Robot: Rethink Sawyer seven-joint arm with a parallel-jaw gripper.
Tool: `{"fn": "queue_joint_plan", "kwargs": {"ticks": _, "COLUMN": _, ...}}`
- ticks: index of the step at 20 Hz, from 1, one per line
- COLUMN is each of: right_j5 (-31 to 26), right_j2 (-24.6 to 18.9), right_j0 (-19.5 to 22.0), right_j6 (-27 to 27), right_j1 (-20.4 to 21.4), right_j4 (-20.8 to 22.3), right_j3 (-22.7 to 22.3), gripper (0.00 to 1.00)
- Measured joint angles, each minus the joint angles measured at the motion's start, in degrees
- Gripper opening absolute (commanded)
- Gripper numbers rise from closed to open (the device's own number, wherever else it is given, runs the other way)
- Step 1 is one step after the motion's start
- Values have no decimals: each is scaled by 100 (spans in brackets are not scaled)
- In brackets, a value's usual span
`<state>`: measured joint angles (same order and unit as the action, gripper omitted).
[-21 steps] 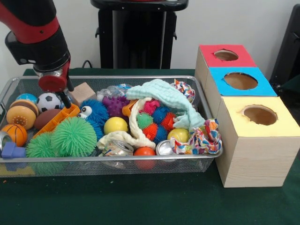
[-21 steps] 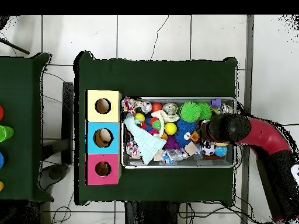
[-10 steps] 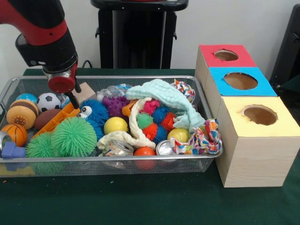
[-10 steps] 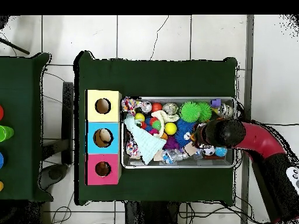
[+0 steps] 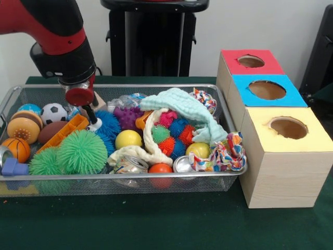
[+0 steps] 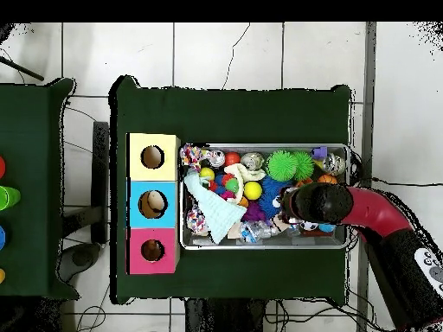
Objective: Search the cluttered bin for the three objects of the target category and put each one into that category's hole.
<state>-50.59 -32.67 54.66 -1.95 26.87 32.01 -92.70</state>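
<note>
The wire mesh bin (image 5: 10,99) is sitting on the green-covered table (image 5: 156,224), packed with toys, and right beside its end stand three wooden boxes in a row: the red-topped box (image 5: 250,65), the blue-topped box (image 5: 268,91) and the yellow-topped box (image 5: 289,133), each showing a round hole in its lid. The red and black arm is reaching down into the bin near its far rim, and the gripper (image 5: 91,115) is hanging just above the blue furry toy with googly eyes (image 5: 106,125), its dark tip right at the white eyes. The fingers are spread wide, though only a thin dark tip is showing under the red wrist. In the overhead view the arm's dark end (image 6: 316,203) is covering that part of the bin. Beside the gripper, an orange plastic piece (image 5: 65,130) is lying slanted, with a small soccer ball (image 5: 53,113) and a brown football (image 5: 50,131) behind it. Two green spiky balls (image 5: 80,152) are filling the front of the bin, next to a little basketball (image 5: 16,148). A yellow ball (image 5: 128,139) is resting mid-bin, a pale teal cloth (image 5: 182,107) is draping over spiky balls, and a knotted rope toy (image 5: 226,153) is leaning over the rim nearest the yellow-topped box.
</note>
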Motion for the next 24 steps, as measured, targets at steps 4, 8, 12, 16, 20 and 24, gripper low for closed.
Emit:
{"fn": "queue_joint_plan", "kwargs": {"ticks": 4, "right_j5": 20, "right_j2": -58, "right_j0": 17, "right_j6": 0, "right_j1": -33, "right_j4": -13, "right_j3": 4, "gripper": 100}}
{"fn": "queue_joint_plan", "kwargs": {"ticks": 8, "right_j5": 151, "right_j2": -114, "right_j0": 17, "right_j6": 0, "right_j1": -51, "right_j4": -1, "right_j3": 2, "gripper": 100}}
{"fn": "queue_joint_plan", "kwargs": {"ticks": 12, "right_j5": 501, "right_j2": -153, "right_j0": 8, "right_j6": 0, "right_j1": -145, "right_j4": 4, "right_j3": -5, "gripper": 100}}
{"fn": "queue_joint_plan", "kwargs": {"ticks": 16, "right_j5": 879, "right_j2": -155, "right_j0": -29, "right_j6": 0, "right_j1": -283, "right_j4": 15, "right_j3": -6, "gripper": 100}}
{"fn": "queue_joint_plan", "kwargs": {"ticks": 20, "right_j5": 1110, "right_j2": -155, "right_j0": -104, "right_j6": 0, "right_j1": -400, "right_j4": 76, "right_j3": -7, "gripper": 100}}
{"fn": "queue_joint_plan", "kwargs": {"ticks": 24, "right_j5": 1255, "right_j2": -157, "right_j0": -199, "right_j6": 0, "right_j1": -496, "right_j4": 160, "right_j3": -4, "gripper": 100}}
